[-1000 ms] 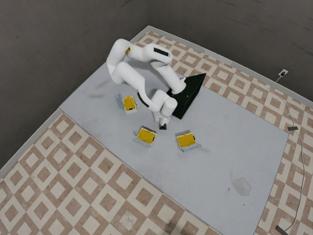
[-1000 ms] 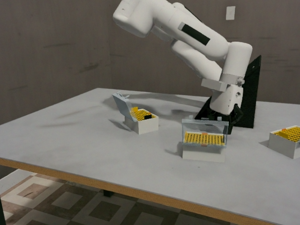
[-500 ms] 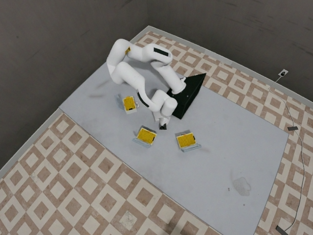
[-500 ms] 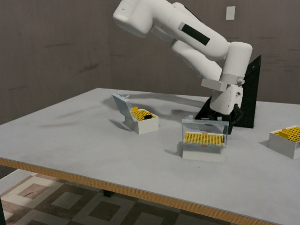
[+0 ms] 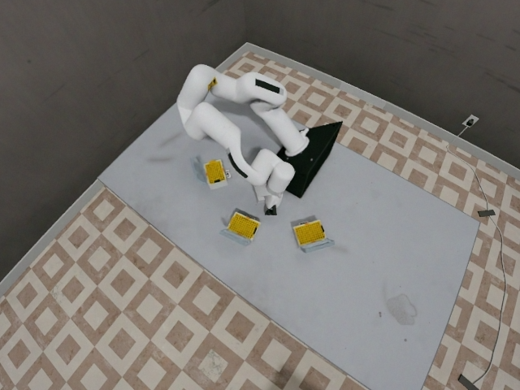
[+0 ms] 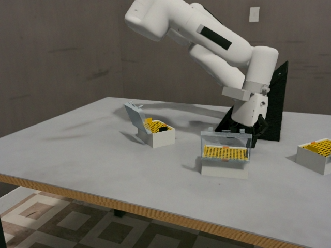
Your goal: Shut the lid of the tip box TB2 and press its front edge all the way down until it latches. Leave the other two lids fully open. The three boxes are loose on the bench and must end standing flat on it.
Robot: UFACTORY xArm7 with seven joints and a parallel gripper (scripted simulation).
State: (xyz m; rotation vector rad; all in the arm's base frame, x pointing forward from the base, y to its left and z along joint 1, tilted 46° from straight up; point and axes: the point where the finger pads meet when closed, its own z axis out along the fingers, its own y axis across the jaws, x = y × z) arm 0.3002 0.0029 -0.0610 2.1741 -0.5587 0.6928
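Three white tip boxes with yellow tip racks stand flat on the grey bench, all with clear lids open. The left box [image 5: 214,172] [image 6: 158,134] has its lid [image 6: 135,115] tilted up. The middle box [image 5: 243,225] [image 6: 224,170] has its lid [image 6: 225,141] upright on the side facing the exterior camera. The right box [image 5: 308,232] [image 6: 315,157] is cut off in the exterior view. I cannot read which box is TB2. My gripper [image 5: 270,210] [image 6: 249,131] is open and empty. It hangs low just behind the middle box, partly hidden by that box's lid.
A black wedge-shaped mount [image 5: 313,155] [image 6: 276,112] stands behind the gripper at the arm's base. The bench's front edge [image 6: 160,213] is near the exterior camera. A small white tag [image 5: 227,171] lies beside the left box.
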